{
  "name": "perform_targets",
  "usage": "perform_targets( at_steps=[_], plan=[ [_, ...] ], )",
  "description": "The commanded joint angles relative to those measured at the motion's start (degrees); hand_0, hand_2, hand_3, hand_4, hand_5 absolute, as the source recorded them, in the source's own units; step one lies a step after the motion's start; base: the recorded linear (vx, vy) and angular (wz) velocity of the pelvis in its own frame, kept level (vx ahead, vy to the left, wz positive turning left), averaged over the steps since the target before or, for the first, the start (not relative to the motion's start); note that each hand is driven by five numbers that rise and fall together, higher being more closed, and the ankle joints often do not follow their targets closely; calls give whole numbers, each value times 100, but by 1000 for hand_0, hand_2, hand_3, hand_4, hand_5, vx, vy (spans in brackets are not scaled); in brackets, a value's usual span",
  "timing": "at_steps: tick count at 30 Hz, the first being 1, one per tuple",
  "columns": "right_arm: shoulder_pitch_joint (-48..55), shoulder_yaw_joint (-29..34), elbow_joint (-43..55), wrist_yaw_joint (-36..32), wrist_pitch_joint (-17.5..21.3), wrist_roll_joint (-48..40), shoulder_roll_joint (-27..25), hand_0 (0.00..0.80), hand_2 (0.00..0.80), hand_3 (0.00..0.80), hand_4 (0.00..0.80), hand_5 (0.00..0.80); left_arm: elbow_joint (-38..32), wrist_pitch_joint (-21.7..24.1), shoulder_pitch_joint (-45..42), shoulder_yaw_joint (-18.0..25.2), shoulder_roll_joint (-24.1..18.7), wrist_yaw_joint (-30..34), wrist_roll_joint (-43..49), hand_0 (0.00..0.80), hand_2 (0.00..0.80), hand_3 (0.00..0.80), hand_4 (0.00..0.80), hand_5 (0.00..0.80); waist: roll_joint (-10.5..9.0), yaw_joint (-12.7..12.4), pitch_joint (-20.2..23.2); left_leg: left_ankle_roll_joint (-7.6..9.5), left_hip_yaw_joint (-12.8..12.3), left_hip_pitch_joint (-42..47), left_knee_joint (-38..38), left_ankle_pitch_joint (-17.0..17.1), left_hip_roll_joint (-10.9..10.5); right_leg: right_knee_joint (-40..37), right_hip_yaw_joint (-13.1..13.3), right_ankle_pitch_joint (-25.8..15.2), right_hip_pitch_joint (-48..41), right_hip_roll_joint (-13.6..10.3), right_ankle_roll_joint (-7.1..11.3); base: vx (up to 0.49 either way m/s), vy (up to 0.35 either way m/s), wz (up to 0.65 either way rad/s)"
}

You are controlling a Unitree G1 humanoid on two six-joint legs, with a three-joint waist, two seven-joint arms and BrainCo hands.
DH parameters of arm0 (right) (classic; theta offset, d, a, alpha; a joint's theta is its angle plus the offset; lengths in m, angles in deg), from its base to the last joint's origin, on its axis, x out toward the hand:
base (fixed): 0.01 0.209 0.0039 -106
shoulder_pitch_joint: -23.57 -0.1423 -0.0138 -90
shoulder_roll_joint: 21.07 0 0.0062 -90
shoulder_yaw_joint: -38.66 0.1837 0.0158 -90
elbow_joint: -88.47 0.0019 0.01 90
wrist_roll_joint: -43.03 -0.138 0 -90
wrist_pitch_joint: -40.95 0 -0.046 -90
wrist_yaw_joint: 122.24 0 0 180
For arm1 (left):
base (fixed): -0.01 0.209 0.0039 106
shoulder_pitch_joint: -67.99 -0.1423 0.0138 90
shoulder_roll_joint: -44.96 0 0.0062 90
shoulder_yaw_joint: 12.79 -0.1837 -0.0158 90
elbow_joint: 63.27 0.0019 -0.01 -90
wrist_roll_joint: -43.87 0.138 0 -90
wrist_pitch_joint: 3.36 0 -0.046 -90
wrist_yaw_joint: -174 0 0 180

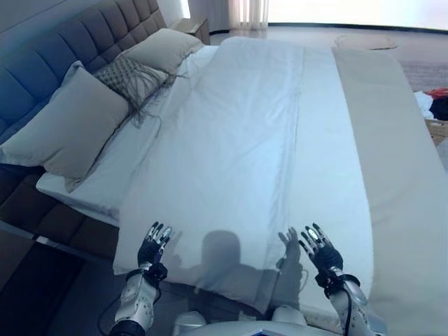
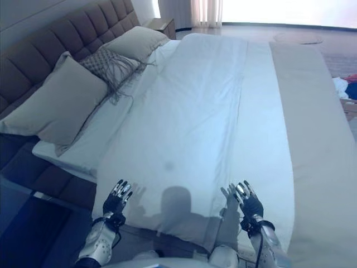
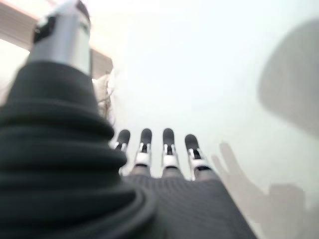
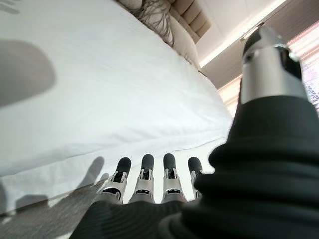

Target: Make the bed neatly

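Observation:
A white duvet (image 1: 259,147) lies spread flat over the bed, its near edge hanging just past the mattress side. A beige runner (image 1: 392,161) covers the foot end on the right. Two beige pillows (image 1: 66,126) and a fringed patterned cushion (image 1: 129,77) rest against the tufted headboard (image 1: 42,63) on the left. My left hand (image 1: 152,245) is open, fingers straight, at the duvet's near left corner. My right hand (image 1: 320,248) is open, fingers straight, above the near edge by the runner. Both wrist views show straight fingers (image 3: 167,144) (image 4: 144,172) over white cloth, holding nothing.
A wooden nightstand (image 1: 196,26) stands beyond the far pillow. Red and white clothes (image 1: 432,103) lie on a wooden box at the right. A round rug (image 1: 365,42) lies on the floor past the bed. Dark floor shows at the lower left beside the bed base.

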State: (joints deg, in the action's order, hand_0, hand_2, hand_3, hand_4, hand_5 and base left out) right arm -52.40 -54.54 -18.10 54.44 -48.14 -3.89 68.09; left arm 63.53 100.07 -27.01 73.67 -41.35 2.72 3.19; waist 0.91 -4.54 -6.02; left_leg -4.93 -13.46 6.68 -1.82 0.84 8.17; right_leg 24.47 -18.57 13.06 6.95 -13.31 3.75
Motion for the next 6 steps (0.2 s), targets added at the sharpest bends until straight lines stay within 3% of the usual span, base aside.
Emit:
perform_targets(
  at_steps=[1, 2, 4, 6],
  plan=[
    [-383, -14, 117, -218, 284, -150, 299, 0, 0, 0, 0, 0, -787, 163, -137, 73, -388, 83, 186, 0, 0, 0, 0, 0, -374, -285, -38, 251, 616, -419, -664, -494, -307, -2021, 97, -1821, -917, -428, 807, -23, -78, -52],
    [-442, -52, 78, -246, 246, -162, 317, 0, 0, 0, 0, 0, -848, 137, -183, 108, -372, 66, 97, 0, 0, 0, 0, 0, -365, -337, -34, 269, 740, -414, -662, -532, -373, -2037, 206, -1840, -894, -411, 802, -14, -57, -62],
    [-472, -86, 40, -237, 290, -93, 348, 0, 0, 0, 0, 0, -980, 49, -245, 162, -362, 107, 12, 0, 0, 0, 0, 0, -341, -337, -40, 281, 679, -364, -614, -529, -369, -2061, 303, -1837, -886, -384, 793, -2, -24, -61],
    [-515, -121, -18, -166, 412, -158, 383, 0, 0, 0, 0, 0, -1064, -80, -252, 111, -380, 117, 7, 0, 0, 0, 0, 0, -312, -326, -25, 285, 595, -336, -508, -466, -342, -2115, 279, -1841, -914, -351, 783, -8, -2, -26]
  ],
)
